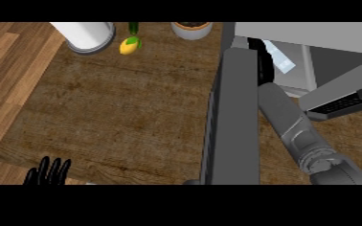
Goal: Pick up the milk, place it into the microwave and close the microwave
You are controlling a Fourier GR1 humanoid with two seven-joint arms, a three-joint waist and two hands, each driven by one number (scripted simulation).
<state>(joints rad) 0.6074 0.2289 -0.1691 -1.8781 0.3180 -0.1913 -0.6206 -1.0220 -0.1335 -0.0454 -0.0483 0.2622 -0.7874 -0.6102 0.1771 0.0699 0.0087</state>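
Two hands belong to this scene, but only one shows plainly: the left hand (48,171) rests at the near left edge of the counter (127,115), fingers straight, a little apart and pointing up, holding nothing. The right forearm runs from the near right corner away into the open microwave (297,31) at the far right. The right hand (265,62) is a dark shape just inside the opening, partly hidden by the door (230,115). The milk (281,60) shows as a pale blue-and-white carton in the microwave's mouth, right beside that hand. I cannot tell whether the hand is clamped on it or only lies against it. The door stands wide open, seen edge-on as a long grey slab running from far to near, left of the forearm. Far left on the counter, well apart from all this, are a white cylinder (88,36), a lemon (129,45) and a small pot (191,28). I judge the step in hand to be the placing: the milk is at or in the cavity, and the closing is not yet done. The next move calls for the carton to be let go lying down and the hand freed. The arm must then come back toward the near side, clear of the opening, since it lies in the door's path. After that the door can be swung across to the right.
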